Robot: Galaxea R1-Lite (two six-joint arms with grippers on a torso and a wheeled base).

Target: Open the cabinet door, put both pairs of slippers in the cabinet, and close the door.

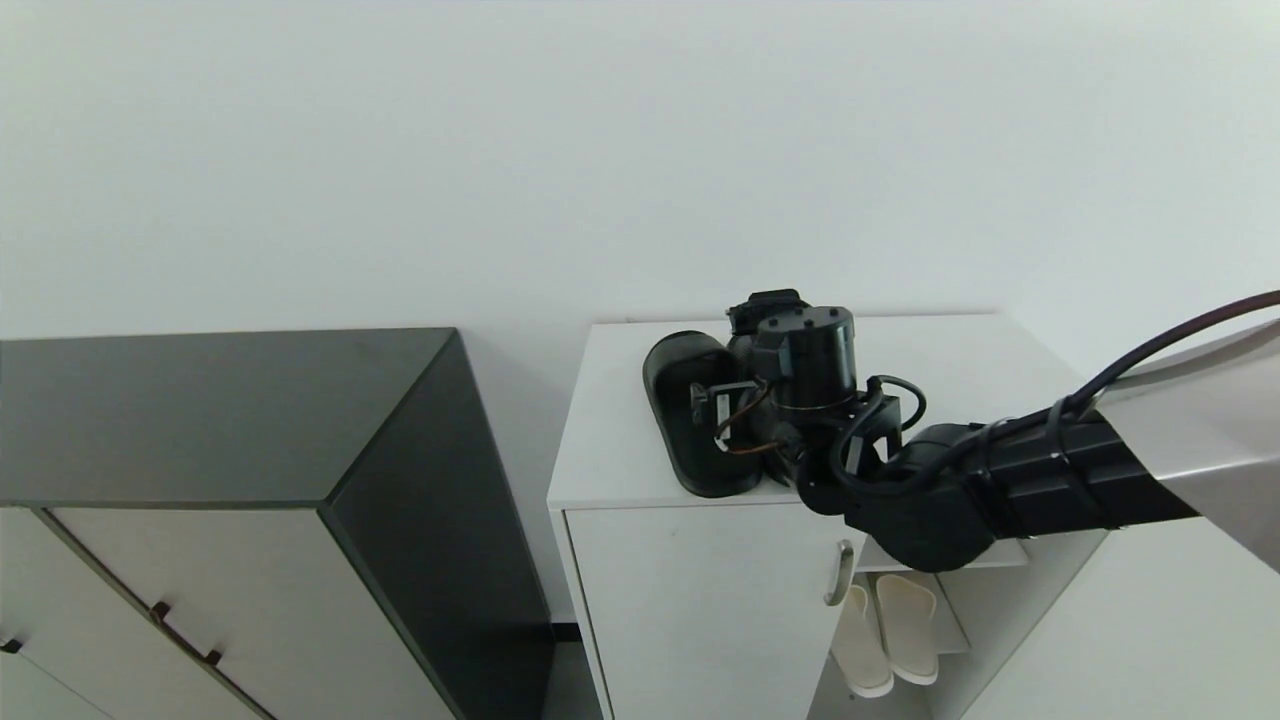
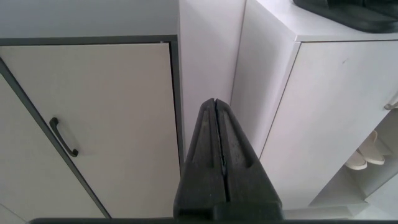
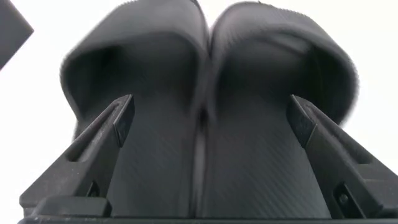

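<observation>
A pair of black slippers [image 1: 695, 415] lies side by side on top of the white cabinet [image 1: 950, 360], near its front left edge. My right gripper [image 1: 745, 410] is down at the pair. In the right wrist view it [image 3: 211, 102] is open, both fingertips overlapping the black slippers [image 3: 205, 124], inside their outer edges. A pair of white slippers [image 1: 890, 630] rests on a shelf inside the cabinet's open right half. My left gripper [image 2: 214, 106] is shut and empty, low in front of the gap between the two cabinets.
The white cabinet's left door [image 1: 700, 600] with a metal handle [image 1: 838, 572] covers its left half. A lower cabinet with a dark top [image 1: 220, 410] and beige doors stands to the left. A plain wall runs behind both.
</observation>
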